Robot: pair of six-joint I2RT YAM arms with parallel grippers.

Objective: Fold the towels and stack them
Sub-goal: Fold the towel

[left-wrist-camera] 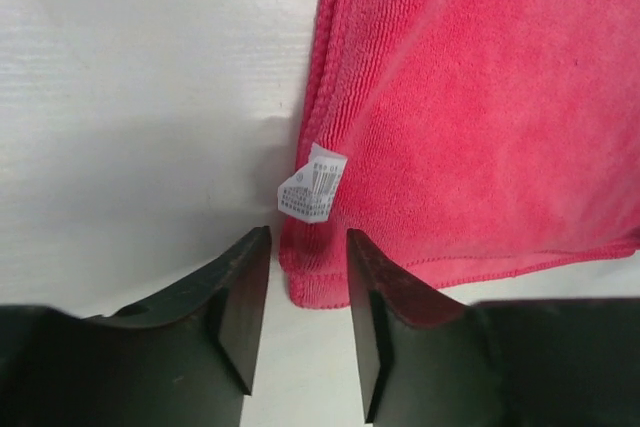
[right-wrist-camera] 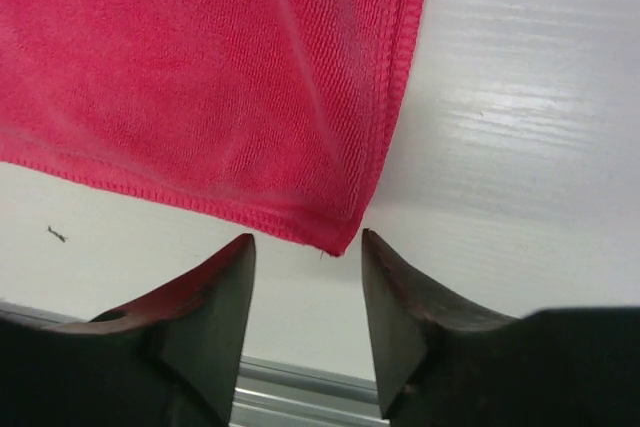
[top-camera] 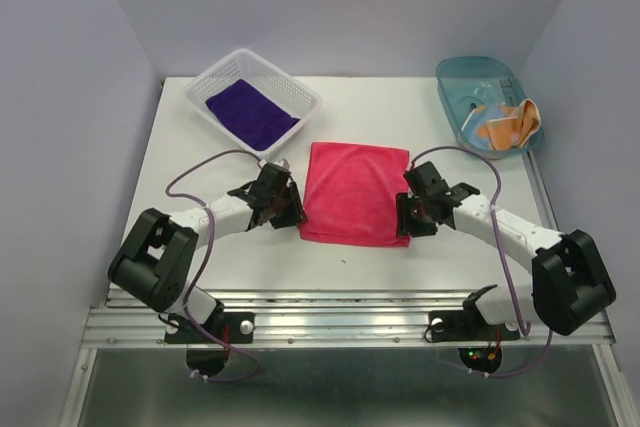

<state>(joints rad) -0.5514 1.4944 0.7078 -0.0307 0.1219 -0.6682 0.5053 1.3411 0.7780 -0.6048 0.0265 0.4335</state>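
**Soft pink-red towel lies flat between two released grippers**

The left gripper (left-wrist-camera: 308,247) has its jaws parted with nothing between them; the towel's near-left corner lies just ahead of the gap, at 12 o'clock in the left wrist view. The right gripper (right-wrist-camera: 305,247) is likewise released and empty, with the near-right corner just ahead of its fingertips.

The pink-red towel (top-camera: 355,192) rests flat at the middle of the table (top-camera: 200,257), the grippers at its 8 and 4 o'clock corners. It is plush, short-looped cloth with a stitched hem. Stacked edges along its left side suggest it is already doubled. A small white label (left-wrist-camera: 312,183) hangs from that side.

It should handle as light, limp and grippy rather than slick. It will sag wherever it is unsupported, so a corner pinch through every layer looks best.

At 11 o'clock, the purple towel (top-camera: 250,112) lies flat in a white lattice basket (top-camera: 300,97). At 2 o'clock, the orange towel (top-camera: 510,122) sits crumpled in a blue translucent tray (top-camera: 450,77).
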